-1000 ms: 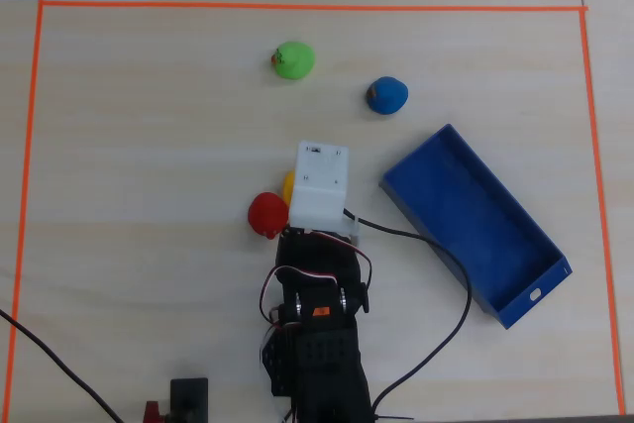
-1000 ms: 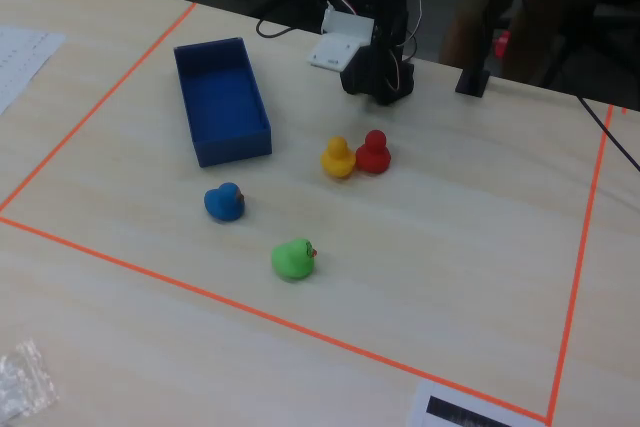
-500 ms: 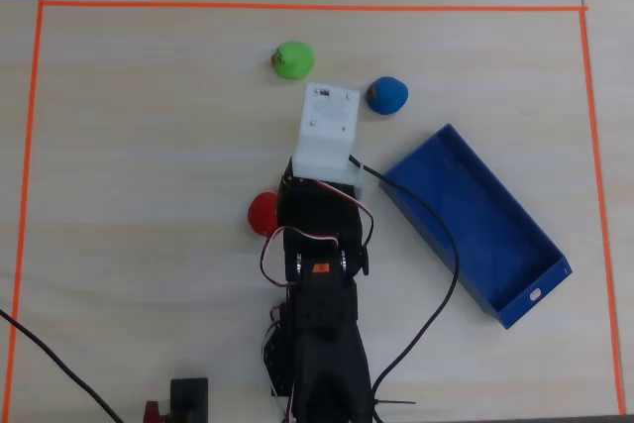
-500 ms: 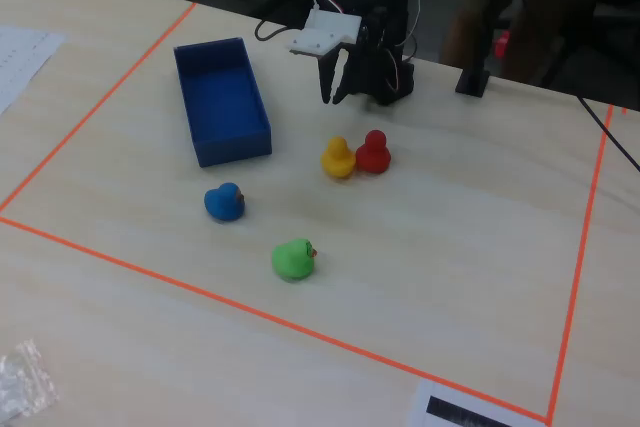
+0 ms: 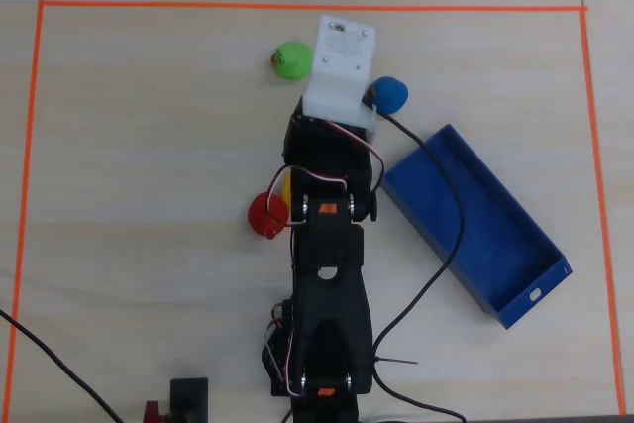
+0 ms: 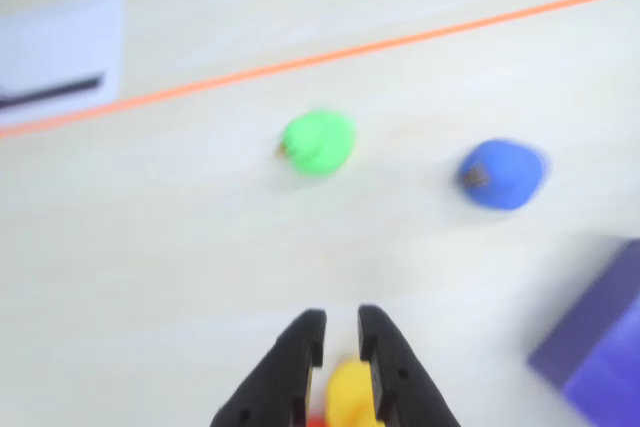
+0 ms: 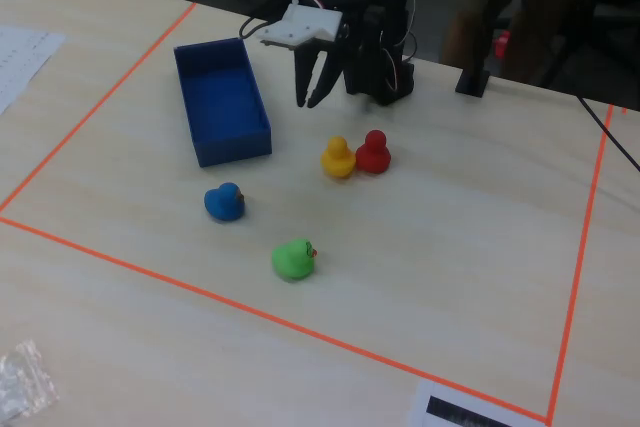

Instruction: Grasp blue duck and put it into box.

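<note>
Closest to the wrist camera, the black jaws of the gripper (image 6: 340, 332) stand nearly pressed together with only a thin slit between the tips, and they pinch nothing; a yellow duck (image 6: 350, 392) shows just behind them, low in that view. Ahead and to the right in the wrist view sits the blue duck (image 6: 500, 175), free on the pale surface (image 7: 470, 237), untouched and upright, its small beak turned toward the green duck (image 6: 318, 142), which lies well apart to its left. In the fixed view the blue duck (image 7: 225, 202) rests near the short end of the box (image 7: 200, 112), which stands empty, while a red duck (image 7: 375, 152) touches the yellow one closer to the arm. An orange tape line (image 5: 297, 7) frames the working area. Judged from this, the approach step is in hand and no grasp has begun. The next move calls for swinging the gripper rightward over the blue duck, spreading the jaws wide enough for its rounded body, and descending without nudging it.
</note>
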Robot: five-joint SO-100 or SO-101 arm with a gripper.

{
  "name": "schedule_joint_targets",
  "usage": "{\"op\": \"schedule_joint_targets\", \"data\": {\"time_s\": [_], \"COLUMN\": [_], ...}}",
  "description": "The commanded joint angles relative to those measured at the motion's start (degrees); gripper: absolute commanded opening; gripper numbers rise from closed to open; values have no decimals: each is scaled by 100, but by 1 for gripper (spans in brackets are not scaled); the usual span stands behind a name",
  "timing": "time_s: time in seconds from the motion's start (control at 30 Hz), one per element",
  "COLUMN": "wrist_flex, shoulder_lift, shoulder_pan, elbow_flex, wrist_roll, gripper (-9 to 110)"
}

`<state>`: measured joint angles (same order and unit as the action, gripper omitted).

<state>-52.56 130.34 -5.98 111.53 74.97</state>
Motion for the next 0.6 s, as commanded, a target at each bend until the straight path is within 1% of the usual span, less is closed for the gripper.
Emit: {"op": "schedule_joint_targets", "data": {"time_s": [0.0,0.1,0.2,0.3,0.43,0.57], "wrist_flex": [712,853,483,343,404,668], "shoulder_lift": [-176,-378,-642,-800,-914,-1239], "shoulder_pan": [-589,-589,-422,-334,-413,-97], "elbow_flex": [-396,-747,-1371,-1652,-1758,-2004], "wrist_roll": [114,53,-141,-246,-229,-387], "gripper": [0,0,0,0,0,0]}}
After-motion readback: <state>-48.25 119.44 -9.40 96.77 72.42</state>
